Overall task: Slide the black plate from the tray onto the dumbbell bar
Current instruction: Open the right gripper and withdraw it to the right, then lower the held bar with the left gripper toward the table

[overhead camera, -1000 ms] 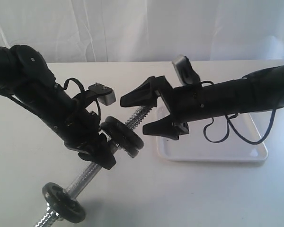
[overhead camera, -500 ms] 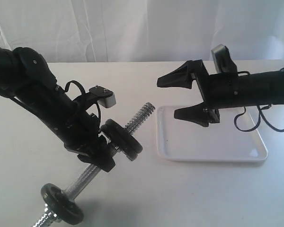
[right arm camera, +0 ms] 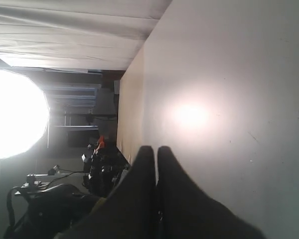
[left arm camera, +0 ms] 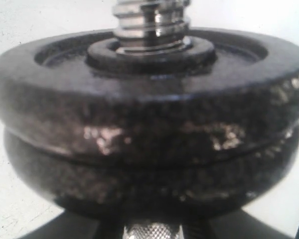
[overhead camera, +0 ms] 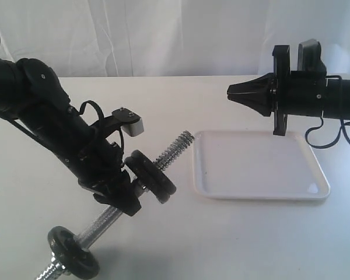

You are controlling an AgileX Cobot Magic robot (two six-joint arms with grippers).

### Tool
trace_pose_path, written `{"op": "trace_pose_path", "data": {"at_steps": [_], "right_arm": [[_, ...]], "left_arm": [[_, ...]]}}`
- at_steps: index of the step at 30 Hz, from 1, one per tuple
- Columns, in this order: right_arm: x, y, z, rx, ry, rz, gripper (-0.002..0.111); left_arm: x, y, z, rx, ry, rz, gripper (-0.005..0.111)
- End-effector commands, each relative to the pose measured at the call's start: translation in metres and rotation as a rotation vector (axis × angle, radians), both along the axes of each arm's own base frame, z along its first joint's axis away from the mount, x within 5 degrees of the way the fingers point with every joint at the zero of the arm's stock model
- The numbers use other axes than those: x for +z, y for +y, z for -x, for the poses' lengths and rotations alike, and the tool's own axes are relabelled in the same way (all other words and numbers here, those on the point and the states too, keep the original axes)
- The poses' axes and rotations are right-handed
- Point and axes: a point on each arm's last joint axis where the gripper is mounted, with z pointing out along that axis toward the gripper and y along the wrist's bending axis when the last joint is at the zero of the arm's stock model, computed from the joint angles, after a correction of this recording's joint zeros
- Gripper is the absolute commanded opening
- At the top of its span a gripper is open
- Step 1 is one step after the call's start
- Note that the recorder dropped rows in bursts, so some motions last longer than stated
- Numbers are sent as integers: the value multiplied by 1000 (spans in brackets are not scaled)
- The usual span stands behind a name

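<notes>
My left gripper [overhead camera: 127, 197] is shut on the middle of the dumbbell bar [overhead camera: 102, 220] and holds it slanted above the table. Two black plates sit stacked on the bar just beyond the jaws; the outer black plate [overhead camera: 158, 178] [left arm camera: 149, 94] faces the bare threaded end [overhead camera: 178, 146] [left arm camera: 150, 20]. A small black disc [overhead camera: 73, 256] sits near the bar's low end. The white tray [overhead camera: 256, 166] holds nothing. My right gripper [overhead camera: 233, 91] [right arm camera: 156, 149] hovers above the tray's far right side, shut and holding nothing, pointing toward the bar.
A white backdrop curtain [overhead camera: 175, 35] hangs behind the table. The right arm's cable [overhead camera: 324, 137] loops down over the tray's right side. In the right wrist view a bright studio lamp [right arm camera: 15, 114] and equipment stand beyond the table edge.
My right gripper pulled away from the bar's threaded end, moving right and up over the tray, rolled on its side, and went from open to shut. The left arm barely moved.
</notes>
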Motion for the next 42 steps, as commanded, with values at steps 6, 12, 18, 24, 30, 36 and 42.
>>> {"op": "trace_pose_path", "data": {"at_steps": [6,12,18,24,30,36,42], "right_arm": [[35,-1,9,3,-146,5,0],[57,0,18,14,-290,47,0],[67,0,23,42,-535,149,0],[67,0,24,89,-798,280,0],[67,0,24,99,-834,301,0],[67,0,24,99,-834,301,0],[67,0,24,99,-834,301,0]], "left_arm": [[34,-18,18,-16,40,159,0],[29,-27,28,-94,21,107,0],[10,-37,31,-138,50,57,0],[4,-38,29,-138,67,47,0],[-2,-39,31,-197,80,43,0],[-15,-50,45,-326,94,-21,0],[-19,-52,49,-370,81,-55,0]]}}
